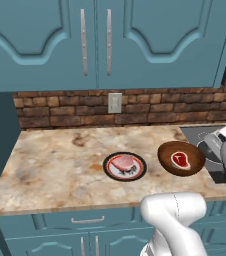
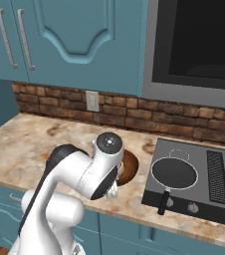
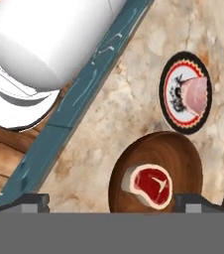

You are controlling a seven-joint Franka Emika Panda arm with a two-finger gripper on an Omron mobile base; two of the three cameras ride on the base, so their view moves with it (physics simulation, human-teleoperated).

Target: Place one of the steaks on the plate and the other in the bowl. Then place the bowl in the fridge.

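Observation:
The pale pink steak (image 1: 123, 162) (image 3: 196, 94) lies on the small plate (image 1: 136, 175) (image 3: 166, 94) in the middle of the counter. Just right of the plate stands the brown wooden bowl (image 1: 167, 150) (image 3: 183, 154) (image 2: 130, 167), and the red steak with a white fat rim (image 1: 180, 160) (image 3: 152, 184) rests inside it. In the hand view my gripper (image 3: 118, 202) hovers above the bowl, open and holding nothing, with one fingertip on each side of the bowl. In the right base view my arm covers most of the bowl. The fridge is out of view.
A cooktop (image 2: 211, 196) with a black frying pan (image 2: 174, 173) sits right of the bowl. A brick backsplash with an outlet (image 1: 115, 102) runs behind the counter, with teal cabinets (image 1: 95, 40) and a microwave (image 2: 199, 40) above. The counter's front edge (image 3: 79, 104) is close.

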